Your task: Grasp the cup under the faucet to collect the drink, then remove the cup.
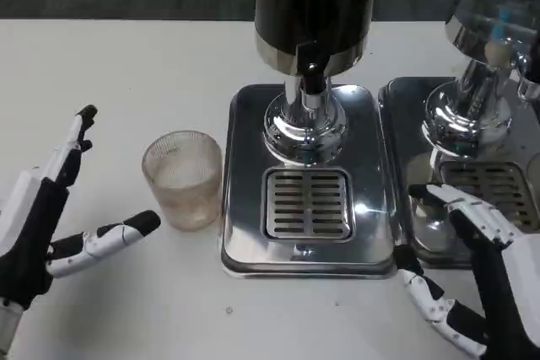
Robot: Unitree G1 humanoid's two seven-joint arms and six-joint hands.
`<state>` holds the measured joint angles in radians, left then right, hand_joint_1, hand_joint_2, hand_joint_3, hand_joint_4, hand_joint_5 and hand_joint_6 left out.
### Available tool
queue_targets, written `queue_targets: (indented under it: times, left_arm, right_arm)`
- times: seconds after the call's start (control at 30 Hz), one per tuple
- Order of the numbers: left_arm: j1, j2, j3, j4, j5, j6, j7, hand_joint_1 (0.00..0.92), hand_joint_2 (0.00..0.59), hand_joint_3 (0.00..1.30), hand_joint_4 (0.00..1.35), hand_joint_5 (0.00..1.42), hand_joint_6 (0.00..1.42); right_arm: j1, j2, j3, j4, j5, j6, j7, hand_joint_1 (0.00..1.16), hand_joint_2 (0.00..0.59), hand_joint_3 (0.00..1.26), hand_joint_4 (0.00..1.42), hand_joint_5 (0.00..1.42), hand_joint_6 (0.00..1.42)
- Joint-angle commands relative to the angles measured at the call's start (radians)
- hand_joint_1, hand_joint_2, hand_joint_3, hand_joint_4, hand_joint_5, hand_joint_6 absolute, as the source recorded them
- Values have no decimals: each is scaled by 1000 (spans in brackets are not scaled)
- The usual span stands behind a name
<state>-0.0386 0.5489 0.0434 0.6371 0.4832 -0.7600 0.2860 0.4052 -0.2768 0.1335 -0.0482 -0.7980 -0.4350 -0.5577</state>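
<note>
A ribbed clear cup (pixel 182 178) stands upright on the white desk (pixel 126 65), just to the left of the steel drip tray (pixel 371 208) of the dark drink dispenser (pixel 314 6), not under its faucet (pixel 310 73). The slotted grate (pixel 307 203) in the tray lies bare below the spout. The left robot hand (pixel 51 217) hovers over the near left of the desk, open, fingers spread apart and holding nothing; one fingertip reaches close to the cup's base without touching it. The right robot hand (pixel 472 276) hangs at the near right corner, also open and empty, its fingers over the edge of a second drip tray (pixel 405 107) that belongs to a neighbouring chrome dispenser (pixel 489 31).
</note>
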Motion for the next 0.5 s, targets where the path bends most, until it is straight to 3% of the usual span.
queue_targets:
  times: [0.03,0.5]
  left_arm:
    - [-55,13,-24,88,-4,-26,12,253,33,0,1,178,183]
    - [-193,12,-89,261,-42,-35,-56,302,39,55,74,249,242]
  right_arm:
    - [5,9,8,-18,-6,11,-12,398,383,330,271,285,409]
    - [-3,12,38,-51,-39,23,-8,398,382,337,283,288,409]
